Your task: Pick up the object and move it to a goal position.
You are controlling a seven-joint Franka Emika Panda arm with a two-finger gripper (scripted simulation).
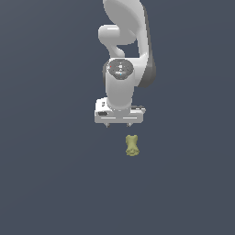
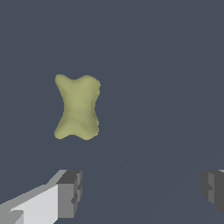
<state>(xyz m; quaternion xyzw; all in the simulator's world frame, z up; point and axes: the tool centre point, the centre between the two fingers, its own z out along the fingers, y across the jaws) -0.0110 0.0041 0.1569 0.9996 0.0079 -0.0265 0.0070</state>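
The pincer (image 1: 118, 124) hung spread wide and empty, close to the olive-yellow lump (image 1: 132, 145) but not touching it. Looked like the approach step to me. Next it'd need to line up over the lump's narrow waist, drop, and pinch.

**Background surface**

A flat, matte, dark slate-blue ground plane (image 1: 46, 183) fills both views. It is uniform in colour, unmarked, with only faint straight shading lines crossing it in the wrist view.
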